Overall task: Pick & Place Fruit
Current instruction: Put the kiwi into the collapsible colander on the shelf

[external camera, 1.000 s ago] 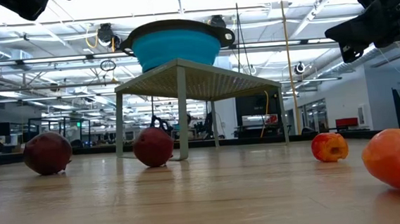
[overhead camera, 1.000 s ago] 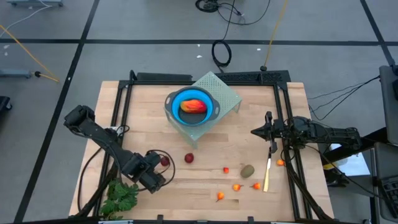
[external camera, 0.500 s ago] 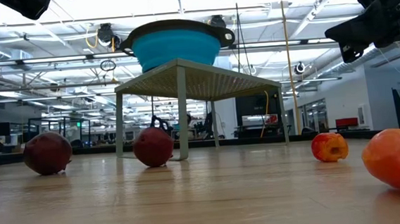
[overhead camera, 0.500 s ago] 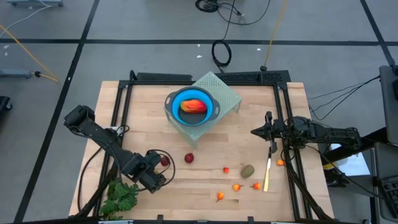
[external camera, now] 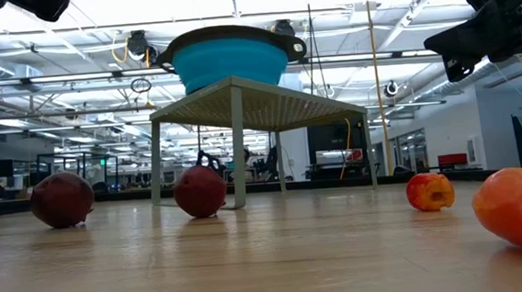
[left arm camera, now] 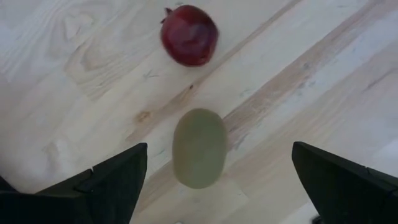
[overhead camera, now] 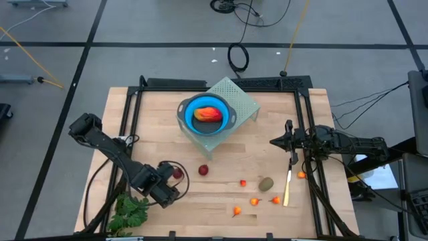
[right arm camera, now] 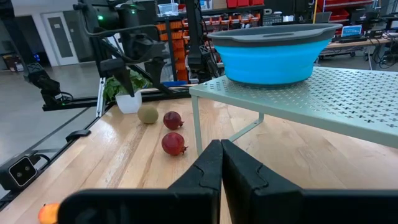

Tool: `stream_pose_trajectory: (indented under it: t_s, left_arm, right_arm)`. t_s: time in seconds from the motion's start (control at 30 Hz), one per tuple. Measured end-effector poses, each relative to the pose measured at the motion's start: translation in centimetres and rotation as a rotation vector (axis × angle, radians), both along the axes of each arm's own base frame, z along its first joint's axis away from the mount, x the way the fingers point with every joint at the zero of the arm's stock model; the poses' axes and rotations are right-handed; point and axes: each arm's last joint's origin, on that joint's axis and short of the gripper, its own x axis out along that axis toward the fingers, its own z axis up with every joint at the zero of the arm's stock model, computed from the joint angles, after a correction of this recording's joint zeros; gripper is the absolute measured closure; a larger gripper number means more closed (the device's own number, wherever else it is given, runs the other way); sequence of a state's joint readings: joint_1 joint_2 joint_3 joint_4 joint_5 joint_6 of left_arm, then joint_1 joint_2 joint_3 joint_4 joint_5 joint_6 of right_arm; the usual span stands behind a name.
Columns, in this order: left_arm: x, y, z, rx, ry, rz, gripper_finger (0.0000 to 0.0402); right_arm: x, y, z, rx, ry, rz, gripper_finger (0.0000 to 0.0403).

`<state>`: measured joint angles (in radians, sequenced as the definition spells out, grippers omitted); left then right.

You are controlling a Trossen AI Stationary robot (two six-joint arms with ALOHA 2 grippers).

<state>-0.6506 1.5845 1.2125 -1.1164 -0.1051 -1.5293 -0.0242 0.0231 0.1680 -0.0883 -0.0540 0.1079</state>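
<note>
My left gripper [left arm camera: 219, 149] is open and hangs above an olive-brown oval [left arm camera: 199, 147] on the wood, one finger on each side, touching nothing. In the high view this gripper [overhead camera: 160, 187] hides that oval. One dark-red ball [left arm camera: 189, 35] lies just beyond it, the other [overhead camera: 202, 170] farther right. A second olive oval [overhead camera: 266, 183] and several tiny orange pieces [overhead camera: 255, 201] lie near the table's near right. The longer red-orange piece [overhead camera: 208, 114] sits in the blue bowl [overhead camera: 187, 115]. My right gripper [right arm camera: 221, 155] is shut and waits at the right [overhead camera: 275, 141].
The bowl stands on a pale green perforated stand [overhead camera: 244, 100] at the far middle. A leafy green bunch [overhead camera: 130, 211] lies at the near left corner. A thin yellow stick [overhead camera: 287, 187] lies by the right rail. Bare wood stretches between the balls and the stand.
The left gripper has opened a little wider; more of it shows at the low view's upper left corner. Nothing on the table has moved.
</note>
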Motion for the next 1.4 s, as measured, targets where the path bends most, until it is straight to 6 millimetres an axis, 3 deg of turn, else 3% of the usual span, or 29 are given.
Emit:
stream_pose_trajectory:
  t_s: [0.83, 1.4]
  left_arm:
    - [2.0, -2.2, -8.7, 0.031, 0.352, -0.102, 0.0007]
    - [2.1, -2.4, -9.0, 0.024, 0.368, -0.131, 0.0007]
  right_arm:
    - [0.0, 0.0, 0.0, 0.0, -0.001, 0.0, 0.0403]
    - [0.0, 0.0, 0.0, 0.0, -0.001, 0.0, 0.0403]
